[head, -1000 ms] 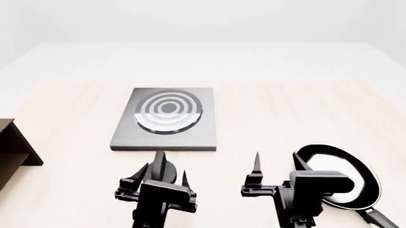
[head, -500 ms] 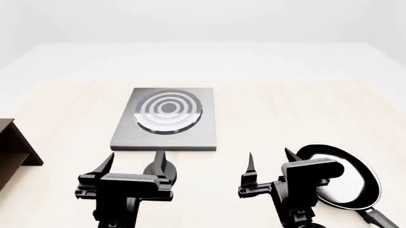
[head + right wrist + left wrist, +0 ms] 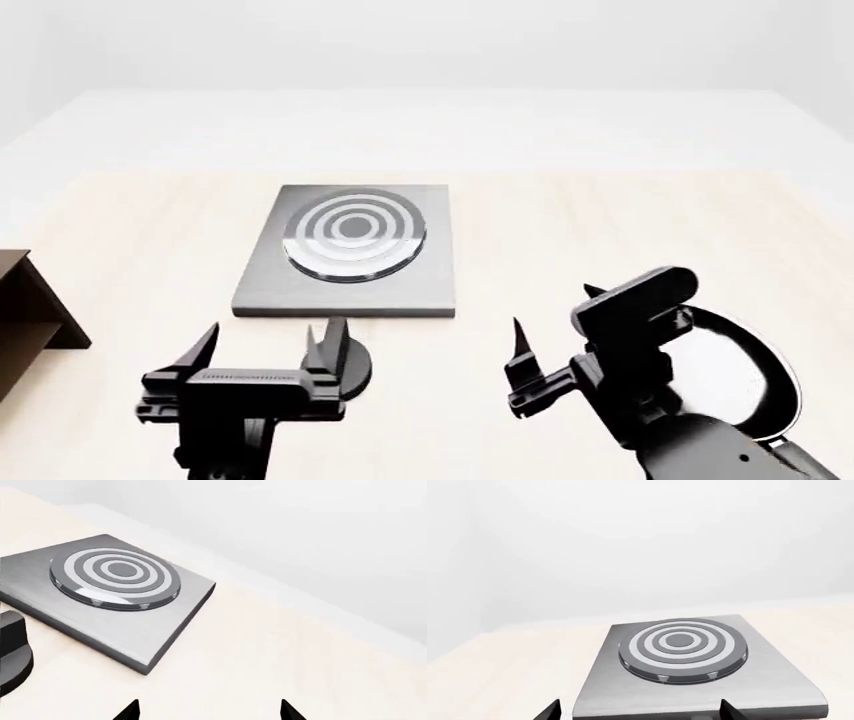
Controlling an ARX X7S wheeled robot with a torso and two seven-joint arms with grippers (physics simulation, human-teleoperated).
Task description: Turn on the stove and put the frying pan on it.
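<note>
- On the pale wooden worktop (image 3: pixel 601 220), toward its middle and slightly left in the head view, lies the stove (image 3: pixel 350 252): a flat grey metal plate with a round burner (image 3: pixel 355 234) of raised concentric rings set toward its far half.
- Just in front of the stove's near edge sits the black round knob (image 3: pixel 344 362), apart from the plate and partly hidden by the left gripper.
- The frying pan (image 3: pixel 727 375) rests on the worktop at the near right, well apart from the stove; its glossy pale inside shows, and the right arm covers its near-left part.
- The left gripper (image 3: pixel 263 352) hovers over the knob area with its two pointed fingers spread wide; one finger stands right by the knob, but contact cannot be told. It holds nothing.
- The right gripper (image 3: pixel 553 320) is tilted beside the pan's left rim, its fingers apart and empty.
- At the far left edge of the head view stands a dark brown shelf (image 3: pixel 30 320), only partly in view.
- Both wrist views show the stove ahead, with fingertips (image 3: pixel 130 711) spread at the frame edge.
</note>
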